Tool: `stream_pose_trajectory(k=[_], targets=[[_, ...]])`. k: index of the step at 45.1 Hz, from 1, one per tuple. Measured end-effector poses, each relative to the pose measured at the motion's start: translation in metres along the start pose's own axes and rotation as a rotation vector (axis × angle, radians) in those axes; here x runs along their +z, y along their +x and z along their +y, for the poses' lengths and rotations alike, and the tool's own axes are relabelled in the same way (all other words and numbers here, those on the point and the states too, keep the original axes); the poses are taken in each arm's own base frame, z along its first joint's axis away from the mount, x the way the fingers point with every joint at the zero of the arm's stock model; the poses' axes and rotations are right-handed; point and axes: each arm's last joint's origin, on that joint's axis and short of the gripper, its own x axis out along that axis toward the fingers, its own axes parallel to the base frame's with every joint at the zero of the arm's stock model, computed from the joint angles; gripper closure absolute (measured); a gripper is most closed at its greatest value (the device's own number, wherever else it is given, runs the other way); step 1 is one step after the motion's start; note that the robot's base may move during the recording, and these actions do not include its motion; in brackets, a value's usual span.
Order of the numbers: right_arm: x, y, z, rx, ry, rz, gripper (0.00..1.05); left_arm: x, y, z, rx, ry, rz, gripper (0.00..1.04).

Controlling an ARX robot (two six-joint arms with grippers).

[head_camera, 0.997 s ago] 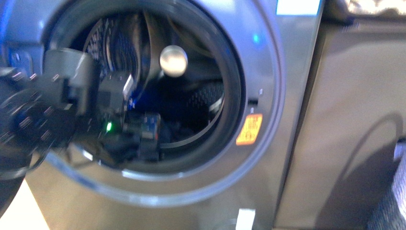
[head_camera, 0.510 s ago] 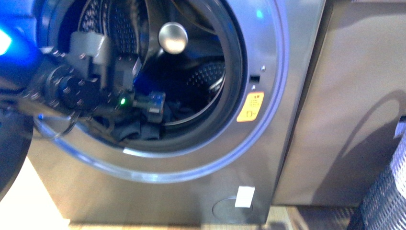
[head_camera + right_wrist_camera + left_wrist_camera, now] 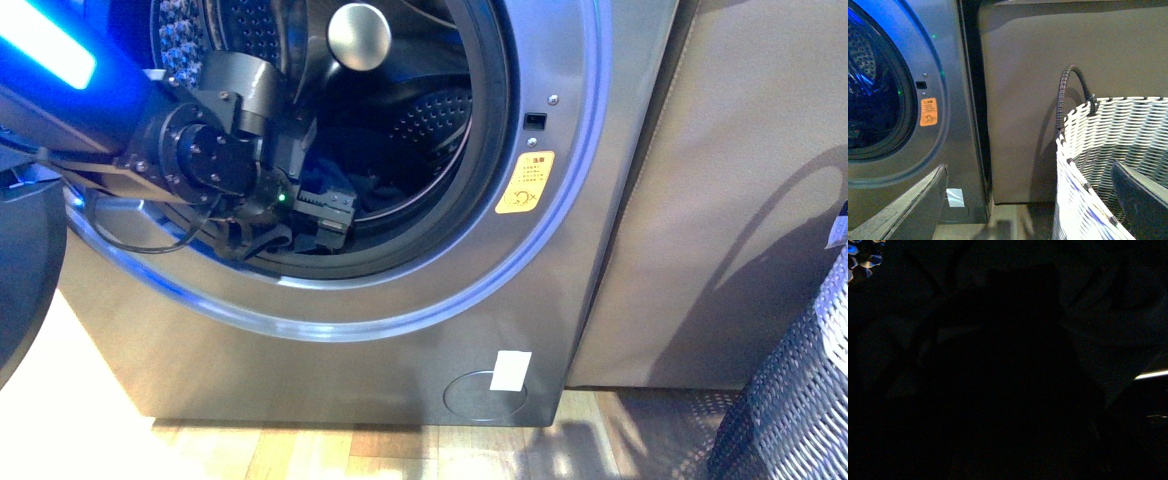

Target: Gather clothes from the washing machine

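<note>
My left arm (image 3: pixel 190 155) reaches through the porthole of the washing machine (image 3: pixel 400 350), its left claw (image 3: pixel 325 212) low in the mouth of the drum (image 3: pixel 440 105), just at the dark rubber seal.

Over the past second the front view steadies from a blur. The machine slides up the frame until its lower panel and the wooden floor (image 3: pixel 350 455) show. The claw sits a little lower against the orange sticker (image 3: pixel 527 183) than it did. I judge that the reach has settled and the grab itself is now in hand.

The clothes (image 3: pixel 378 190) lie as a dark navy heap on the drum's floor, just beyond the claw and still inside the machine.

Much is hidden. The left wrist view is dark. From the front the claw's fingers merge with shadow and fabric, so I cannot tell whether they are spread or closed, or whether they touch the cloth.

My right claw (image 3: pixel 1028 172) hangs wide and empty outside the machine, near the woven basket (image 3: pixel 1108 140), which is cut off at the frame's edge.
</note>
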Motion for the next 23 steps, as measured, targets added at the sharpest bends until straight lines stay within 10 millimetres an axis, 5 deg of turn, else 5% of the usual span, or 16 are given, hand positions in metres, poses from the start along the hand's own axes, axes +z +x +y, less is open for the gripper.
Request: stream_pose_trajectory(k=[23], targets=[[-0.0001,0.0000,0.0000,0.000,0.000,0.000,0.08,-0.0093,0.0013,0.0056,-0.005,0.041,-0.003,0.95]])
